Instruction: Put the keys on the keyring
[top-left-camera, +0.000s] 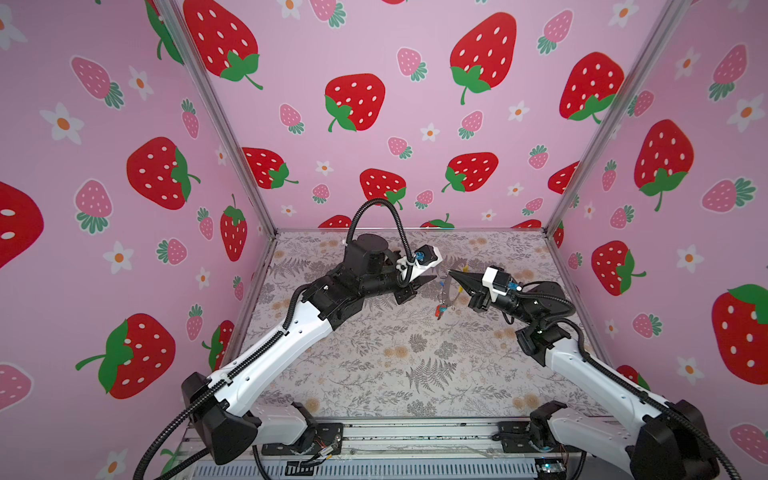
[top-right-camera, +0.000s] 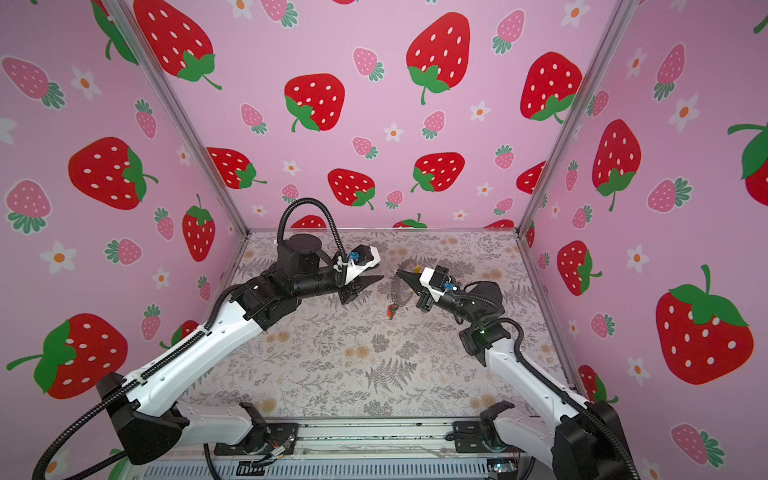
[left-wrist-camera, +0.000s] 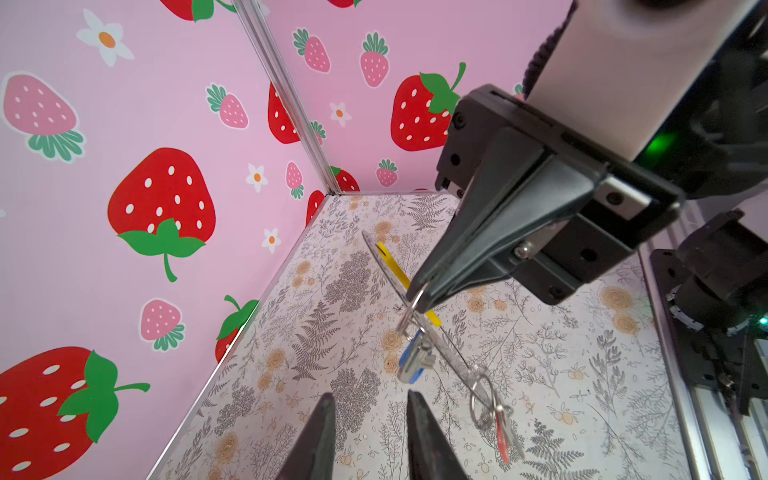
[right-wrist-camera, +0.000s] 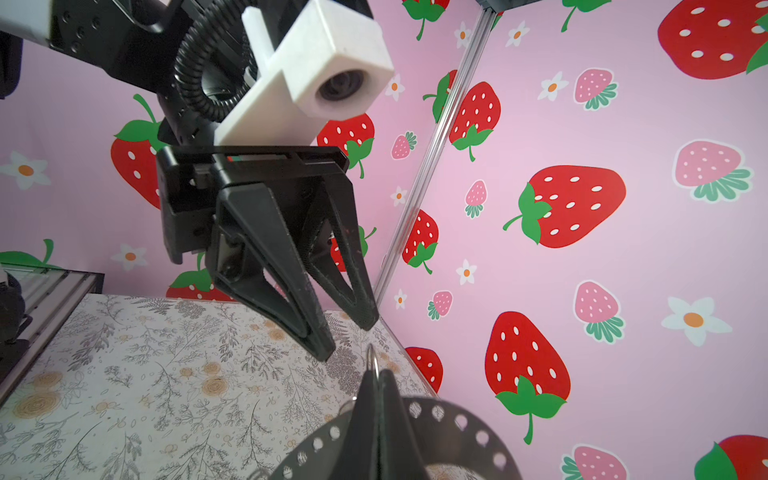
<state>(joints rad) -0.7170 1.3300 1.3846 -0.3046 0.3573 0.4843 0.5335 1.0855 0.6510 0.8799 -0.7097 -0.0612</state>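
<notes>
Left gripper (left-wrist-camera: 370, 395): fingers narrowly parted, empty, near the blue key (left-wrist-camera: 411, 361).
Right gripper (left-wrist-camera: 419, 297): pinched shut on the keyring (left-wrist-camera: 395, 264), near the centre of both top views.
Red key (left-wrist-camera: 502, 432): hangs from the keyring's low edge.

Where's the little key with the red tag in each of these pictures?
Top view: small dark key with red plastic tag, mid-scene, just below the right tool.
Top view: same spot.
Left wrist: near the camera, beside the large thin grey hoop with a yellow section.
Right wrist: not in it.
Landmark: that hoop, in all four.
</notes>
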